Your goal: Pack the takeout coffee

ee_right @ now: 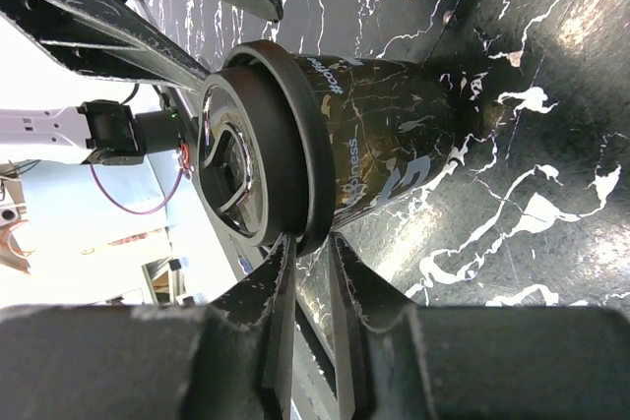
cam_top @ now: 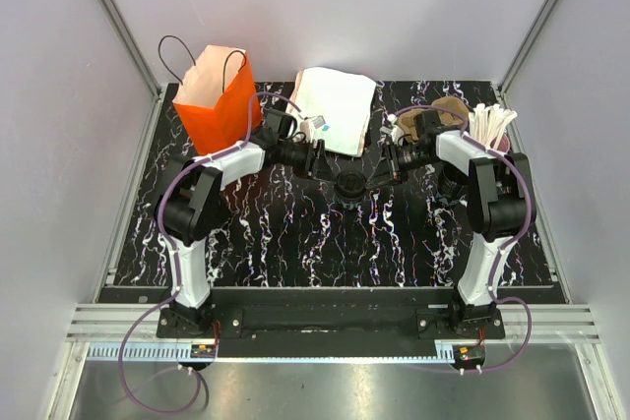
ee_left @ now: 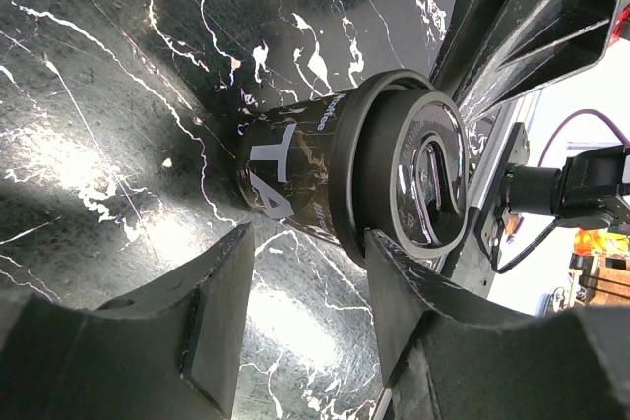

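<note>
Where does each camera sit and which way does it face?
Top: above and behind the bases, looking down on the table; both arms show, meeting at the cup.
Left wrist: on that wrist, looking past the left fingers at the cup.
Right wrist: on that wrist, looking past the right fingers at the cup's other side.
Shared: both wrist views show the cup, the opposite arm behind it.

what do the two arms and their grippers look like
The left arm and right arm match: glossy white links alternating with chunky black joint housings. A thin purple cable runs from each base up along the arm. The left gripper and right gripper each have two flat, matte black, wedge-shaped fingers, slightly scuffed, with no visible markings.
</note>
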Available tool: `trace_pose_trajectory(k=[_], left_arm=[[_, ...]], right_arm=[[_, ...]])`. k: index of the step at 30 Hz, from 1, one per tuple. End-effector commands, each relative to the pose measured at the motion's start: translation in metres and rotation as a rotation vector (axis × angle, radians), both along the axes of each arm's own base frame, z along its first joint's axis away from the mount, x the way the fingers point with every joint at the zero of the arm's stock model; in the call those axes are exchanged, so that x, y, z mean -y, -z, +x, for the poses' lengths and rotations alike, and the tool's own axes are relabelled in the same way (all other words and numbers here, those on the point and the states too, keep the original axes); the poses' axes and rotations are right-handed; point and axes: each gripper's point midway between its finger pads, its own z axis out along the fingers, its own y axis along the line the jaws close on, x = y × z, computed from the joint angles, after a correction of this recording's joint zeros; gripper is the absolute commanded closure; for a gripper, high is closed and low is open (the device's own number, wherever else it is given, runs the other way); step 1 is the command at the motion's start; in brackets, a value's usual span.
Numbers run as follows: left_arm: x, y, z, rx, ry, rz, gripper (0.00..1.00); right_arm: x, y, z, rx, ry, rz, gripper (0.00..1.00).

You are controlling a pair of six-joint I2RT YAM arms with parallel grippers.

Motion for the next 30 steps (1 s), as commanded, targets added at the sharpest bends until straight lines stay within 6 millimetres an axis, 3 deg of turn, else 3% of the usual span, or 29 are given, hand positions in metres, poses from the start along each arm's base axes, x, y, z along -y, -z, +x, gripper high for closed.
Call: trace_pose_trajectory(k=[1,11,30], left_arm=[[0.0,0.031,-0.006,-0.002,0.006,0.101,0.5],[0.001,0.04,-0.007,-0.029,-0.002,0.133,0.51],[-0.001,0.062,-0.01,-0.067,-0.01,0.206,0.57]], right_arm=[[0.006,0.067,-0.006,0.0,-0.028,-0.243,0.78],[0.014,0.094,-0.008,-0.026,-0.026,-0.369,0.76],[0.03,0.119,-0.004,0.01,-0.019,-0.585,0.76]])
